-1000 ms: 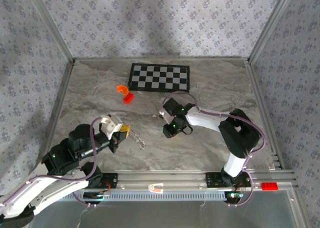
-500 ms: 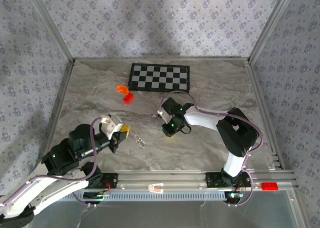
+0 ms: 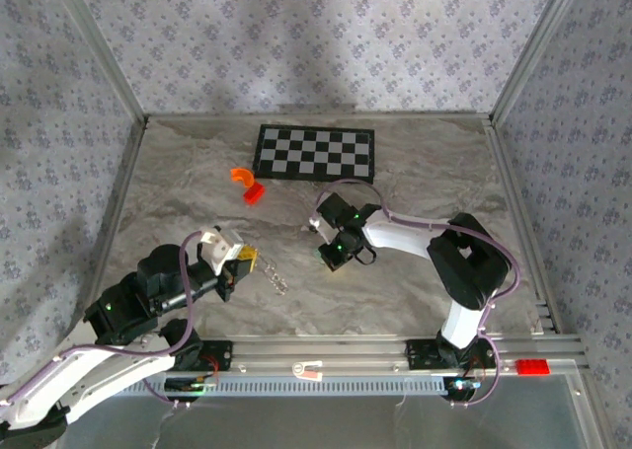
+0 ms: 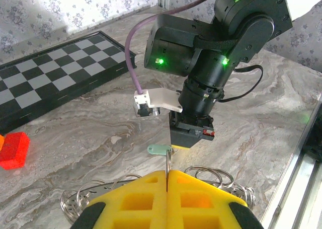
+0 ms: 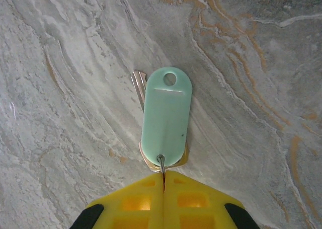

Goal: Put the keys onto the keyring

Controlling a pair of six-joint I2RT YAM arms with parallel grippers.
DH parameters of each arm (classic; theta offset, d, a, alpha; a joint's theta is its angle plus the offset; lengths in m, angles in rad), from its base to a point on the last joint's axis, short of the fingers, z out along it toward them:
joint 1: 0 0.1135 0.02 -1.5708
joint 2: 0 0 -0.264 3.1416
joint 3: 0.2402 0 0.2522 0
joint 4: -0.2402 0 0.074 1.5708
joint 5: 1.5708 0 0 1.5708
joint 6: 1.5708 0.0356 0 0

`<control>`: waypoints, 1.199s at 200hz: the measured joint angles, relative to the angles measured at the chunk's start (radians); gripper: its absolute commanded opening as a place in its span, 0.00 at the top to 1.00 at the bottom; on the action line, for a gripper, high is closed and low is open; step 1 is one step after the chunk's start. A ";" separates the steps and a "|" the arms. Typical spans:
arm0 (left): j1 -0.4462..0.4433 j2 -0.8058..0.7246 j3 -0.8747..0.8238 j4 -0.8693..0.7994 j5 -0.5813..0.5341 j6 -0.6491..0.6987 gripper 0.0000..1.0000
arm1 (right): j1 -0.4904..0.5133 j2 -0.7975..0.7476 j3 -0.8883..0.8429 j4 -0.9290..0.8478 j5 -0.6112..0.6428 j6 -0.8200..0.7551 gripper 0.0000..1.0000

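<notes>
Room: your arms sat between wallpapered walls on a grey marbled table, checkerboard at its far side.
Teal piece: the keys lay flat on the table, touching your right gripper at its tips.
Right jaws: together, pinching the keys' wire loop.
Left jaws: your left gripper clamped the keyring, well away from the keys.
</notes>
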 measured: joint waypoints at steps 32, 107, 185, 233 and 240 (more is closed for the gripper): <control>0.000 0.000 -0.002 0.000 0.000 0.000 1.00 | 0.016 -0.014 0.007 -0.068 0.042 0.005 1.00; 0.000 0.000 -0.002 0.001 0.003 0.000 1.00 | 0.056 -0.034 0.074 -0.296 0.111 0.038 1.00; 0.000 -0.002 -0.002 0.016 0.014 0.000 1.00 | 0.081 -0.013 0.097 -0.403 0.126 0.042 1.00; 0.000 -0.002 -0.002 0.015 0.014 0.000 1.00 | 0.081 0.023 0.101 -0.405 0.125 0.042 1.00; 0.000 -0.002 -0.002 0.015 0.014 0.000 1.00 | 0.081 0.026 0.101 -0.405 0.125 0.042 1.00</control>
